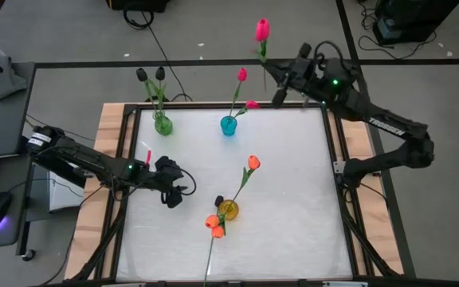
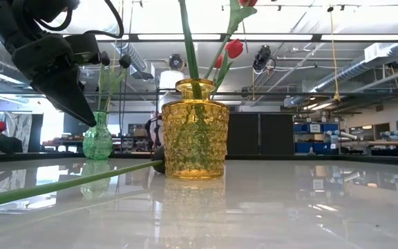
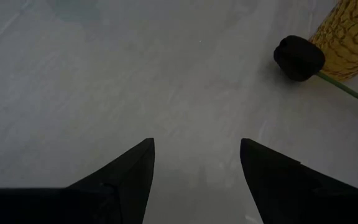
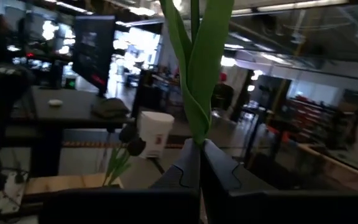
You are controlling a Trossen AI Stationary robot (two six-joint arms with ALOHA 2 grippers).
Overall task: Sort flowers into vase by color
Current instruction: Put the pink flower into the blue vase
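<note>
In the high view the right gripper [image 1: 280, 94] sat at the upper right of the frame, just past the table's far edge, its fingers pressed together on the stem of a pink flower [image 1: 261, 30] whose bud stood higher still in the frame. The right wrist view showed the green stem and leaf [image 4: 197, 74] pinched between the two dark fingers and rising straight out of them.

The blue vase [image 1: 228, 125] stood down and to the left of that gripper, already holding two pink flowers [image 1: 241, 75]. As a judgement, the step in hand was carrying this flower to that vase. Doing it well would have meant keeping the stem upright, lining its lower end over the vase mouth before lowering, and coming in from a side that avoided the two stems already leaning out.

The left gripper [image 1: 170, 195] hovered low at the centre left of the high view, fingers spread and holding nothing. A black flower [image 3: 298, 57] lay on the table against the yellow vase [image 1: 228, 210]; it likely belonged in the green vase [image 1: 162, 124] with the other black flowers [image 1: 151, 75]. The orange flowers stood in the yellow vase.
</note>
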